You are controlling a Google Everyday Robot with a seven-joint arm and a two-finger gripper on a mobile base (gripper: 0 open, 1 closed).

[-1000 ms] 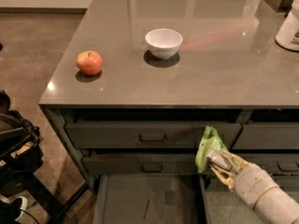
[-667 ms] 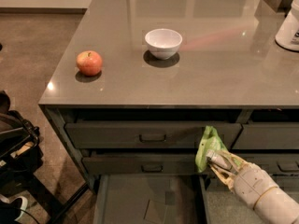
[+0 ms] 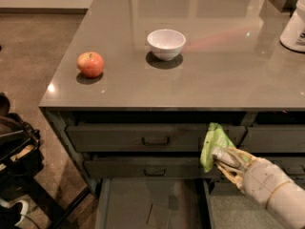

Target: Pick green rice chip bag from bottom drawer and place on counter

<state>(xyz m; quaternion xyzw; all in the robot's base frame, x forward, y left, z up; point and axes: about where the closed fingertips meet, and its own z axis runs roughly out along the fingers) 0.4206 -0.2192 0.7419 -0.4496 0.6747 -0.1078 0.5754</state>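
My gripper (image 3: pixel 220 157) is shut on the green rice chip bag (image 3: pixel 212 145) and holds it upright in front of the two upper drawers, below the edge of the counter (image 3: pixel 214 75). The bag is a crinkled bright-green bag hanging above the open bottom drawer (image 3: pixel 152 205), whose flat grey floor shows a square patch. My cream-coloured arm comes in from the lower right.
A white bowl (image 3: pixel 166 44) and a red apple (image 3: pixel 90 64) stand on the counter. A white container (image 3: pixel 294 25) is at the counter's right edge. Two closed drawers with bar handles (image 3: pixel 155 140) sit above the open one. A dark bag and stand (image 3: pixel 16 151) are on the floor at left.
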